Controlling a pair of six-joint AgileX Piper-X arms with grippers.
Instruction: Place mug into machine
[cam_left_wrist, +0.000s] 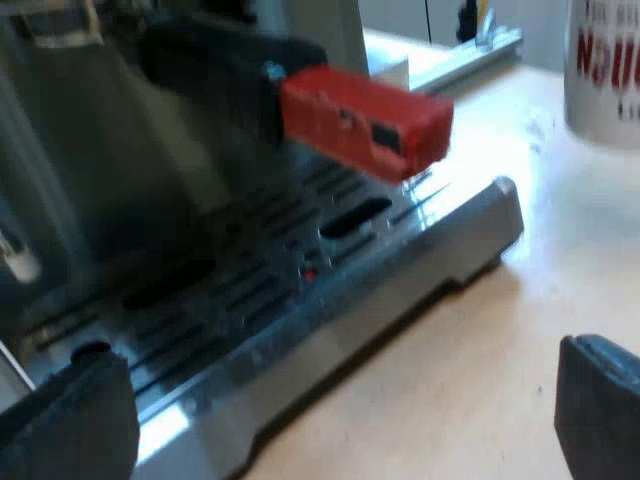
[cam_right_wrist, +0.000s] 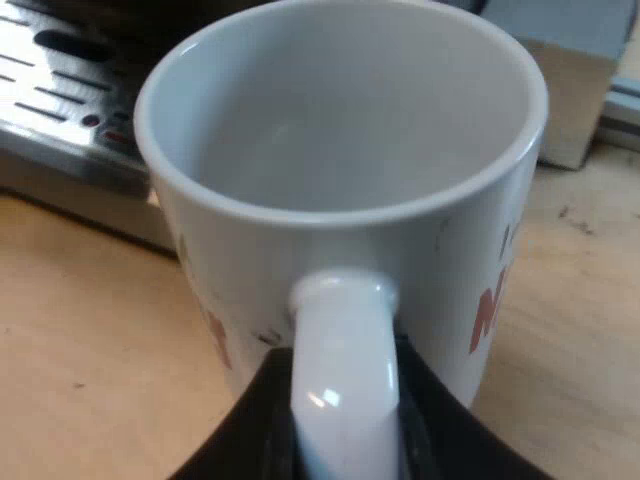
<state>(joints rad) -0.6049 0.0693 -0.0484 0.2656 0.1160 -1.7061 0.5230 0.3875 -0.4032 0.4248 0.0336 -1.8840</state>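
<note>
A white mug (cam_right_wrist: 340, 190) with red lettering is held upright above the wooden table, empty inside, beside the espresso machine's metal drip tray (cam_right_wrist: 60, 120). My right gripper (cam_right_wrist: 345, 420) is shut on the mug's handle (cam_right_wrist: 345, 370), one black finger on each side of it. In the left wrist view the holder's red handle end (cam_left_wrist: 365, 122) juts out from the machine's front above the slotted drip tray (cam_left_wrist: 300, 290). The mug (cam_left_wrist: 602, 70) is held above the table past the tray's corner. My left gripper (cam_left_wrist: 340, 420) hovers open at the tray's edge, nothing between its fingers (cam_left_wrist: 600, 400).
The light wooden table (cam_left_wrist: 480, 340) runs along the drip tray's edge. A grey block (cam_right_wrist: 575, 90) and a metal rail (cam_left_wrist: 470, 55) lie beyond the mug.
</note>
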